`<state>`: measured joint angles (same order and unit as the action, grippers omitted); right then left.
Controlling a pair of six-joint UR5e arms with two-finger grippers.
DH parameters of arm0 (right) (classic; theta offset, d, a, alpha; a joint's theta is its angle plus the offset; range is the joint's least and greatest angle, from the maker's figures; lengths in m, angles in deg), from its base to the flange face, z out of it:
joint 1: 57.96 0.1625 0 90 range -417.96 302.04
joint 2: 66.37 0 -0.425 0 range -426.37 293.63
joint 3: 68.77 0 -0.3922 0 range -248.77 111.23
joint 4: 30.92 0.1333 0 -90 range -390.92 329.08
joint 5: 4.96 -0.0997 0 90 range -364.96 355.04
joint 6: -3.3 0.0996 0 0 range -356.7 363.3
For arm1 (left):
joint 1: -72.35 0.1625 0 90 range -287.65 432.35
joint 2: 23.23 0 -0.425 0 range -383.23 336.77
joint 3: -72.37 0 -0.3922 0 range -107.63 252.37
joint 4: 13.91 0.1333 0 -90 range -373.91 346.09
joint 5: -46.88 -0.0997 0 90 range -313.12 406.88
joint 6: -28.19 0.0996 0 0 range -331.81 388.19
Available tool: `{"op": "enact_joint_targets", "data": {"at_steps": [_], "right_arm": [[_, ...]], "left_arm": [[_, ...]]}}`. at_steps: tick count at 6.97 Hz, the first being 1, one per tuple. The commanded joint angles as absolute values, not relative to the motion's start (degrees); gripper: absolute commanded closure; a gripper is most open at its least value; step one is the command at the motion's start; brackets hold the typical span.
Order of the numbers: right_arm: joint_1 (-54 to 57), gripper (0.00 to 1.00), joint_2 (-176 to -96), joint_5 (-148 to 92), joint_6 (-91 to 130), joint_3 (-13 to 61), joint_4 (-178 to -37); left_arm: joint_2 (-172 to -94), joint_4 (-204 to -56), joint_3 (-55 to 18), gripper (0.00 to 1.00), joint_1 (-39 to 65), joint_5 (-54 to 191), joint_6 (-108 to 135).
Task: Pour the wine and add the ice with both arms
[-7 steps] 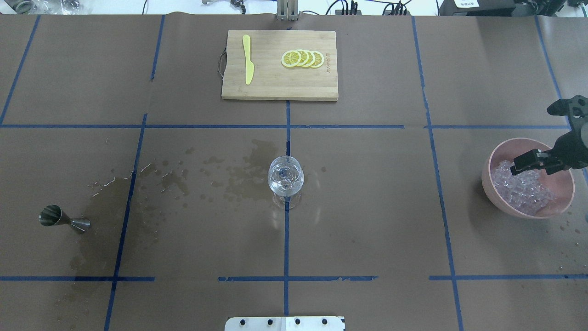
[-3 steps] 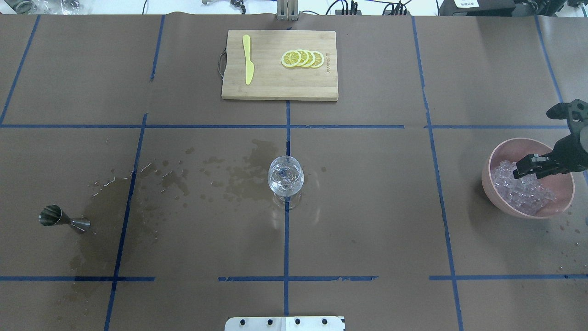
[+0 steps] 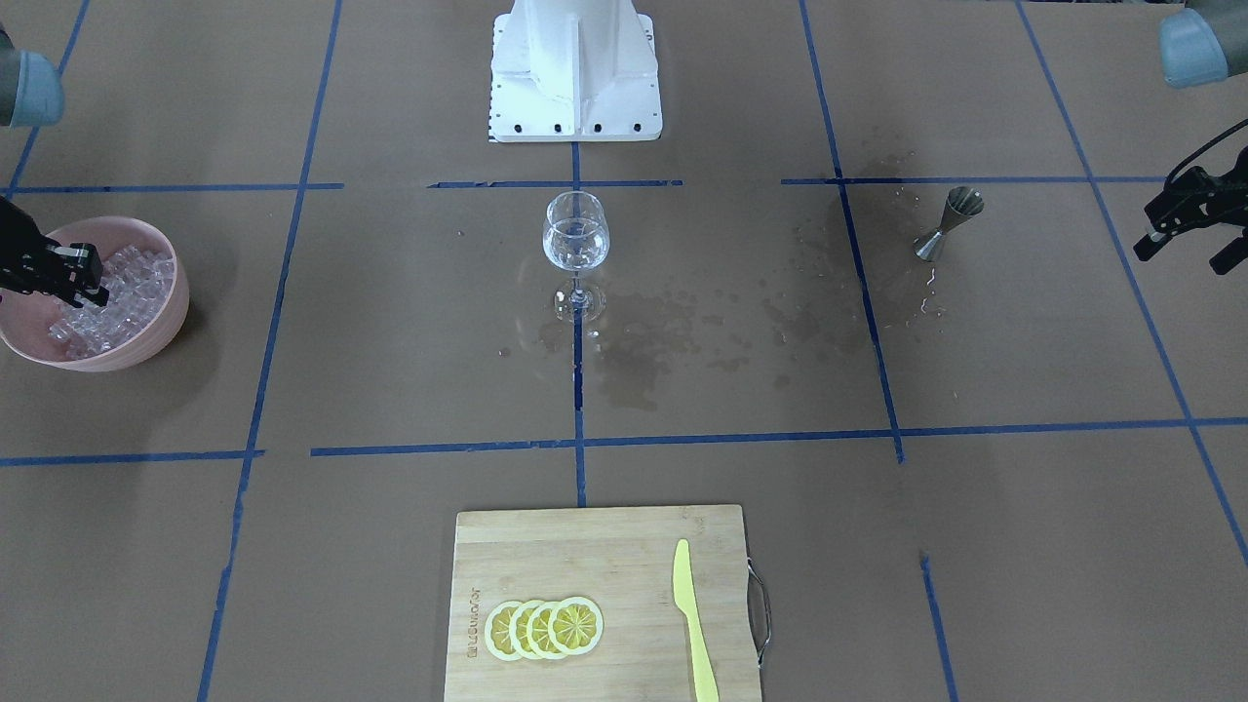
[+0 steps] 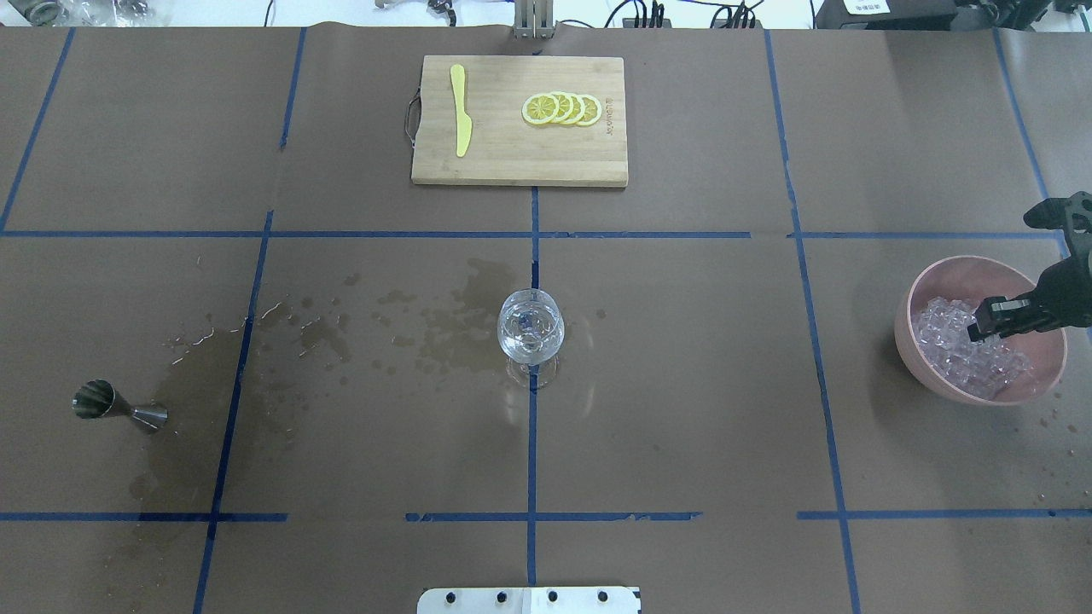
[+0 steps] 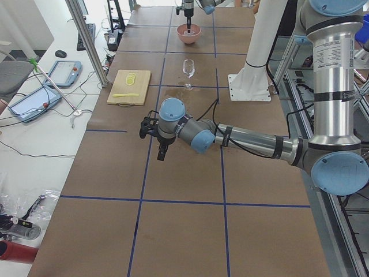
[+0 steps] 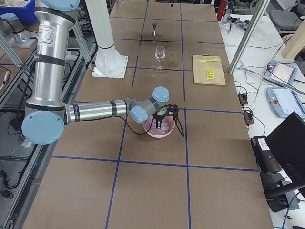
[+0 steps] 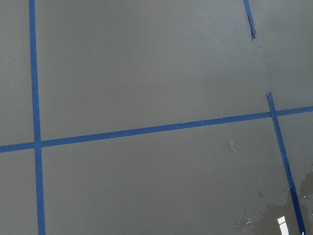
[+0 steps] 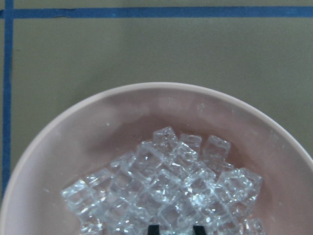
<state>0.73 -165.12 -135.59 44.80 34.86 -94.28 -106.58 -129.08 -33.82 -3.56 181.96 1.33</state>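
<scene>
**Ice in the pink bowl, right hand down among the cubes**

Ice lies heaped in the bowl at the right edge of the overhead view. The right hand dips into the heap with its fingertips a little apart and cubes between them; whether they are clamped on a cube cannot be told.

Wine sits as a shallow clear pool in the stemmed glass, which is upright at the centre of the worktop. Wet patches lie to its left. A steel jigger stands at the far left.

The left hand hangs at the right edge of the front-facing view, fingers apart.
</scene>
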Motion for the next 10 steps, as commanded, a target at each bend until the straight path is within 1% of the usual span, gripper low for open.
{"op": "enact_joint_targets", "data": {"at_steps": [1, 2, 3, 4, 6, 7, 9, 10], "right_arm": [[4.6, 1.0, -164.1, -139.1, 45.1, 42.3, -98.4], [6.0, 1.0, -160.1, -140.2, 45.2, 46.2, -104.7], [6.0, 1.0, -154.6, -140.0, 46.9, 48.5, -111.5], [5.2, 1.0, -149.2, -139.7, 53.9, 48.8, -113.8], [-3.2, 1.0, -138.7, -136.2, 72.7, 49.0, -113.9], [-9.6, 1.0, -133.5, -132.0, 81.3, 48.9, -114.1], [-22.2, 1.0, -122.7, -119.2, 90.2, 47.9, -120.2], [-25.6, 1.0, -118.4, -114.7, 91.9, 45.8, -121.8]], "left_arm": [[-105.5, -129.2, -34.8, 0.0, -4.1, 182.0, 1.3], [-105.4, -129.2, -34.9, 0.0, -4.1, 182.0, 1.3], [-105.3, -129.3, -35.3, 0.0, -4.1, 182.1, 1.3], [-105.1, -129.4, -35.8, 0.0, -4.1, 182.1, 1.3], [-105.1, -129.6, -35.8, 0.0, -4.1, 182.1, 1.4], [-105.1, -129.6, -35.8, 0.0, -4.1, 182.1, 1.4], [-105.1, -129.7, -35.8, 0.0, -4.1, 182.1, 1.5], [-105.0, -129.7, -35.9, 0.0, -4.1, 182.1, 1.5]]}}
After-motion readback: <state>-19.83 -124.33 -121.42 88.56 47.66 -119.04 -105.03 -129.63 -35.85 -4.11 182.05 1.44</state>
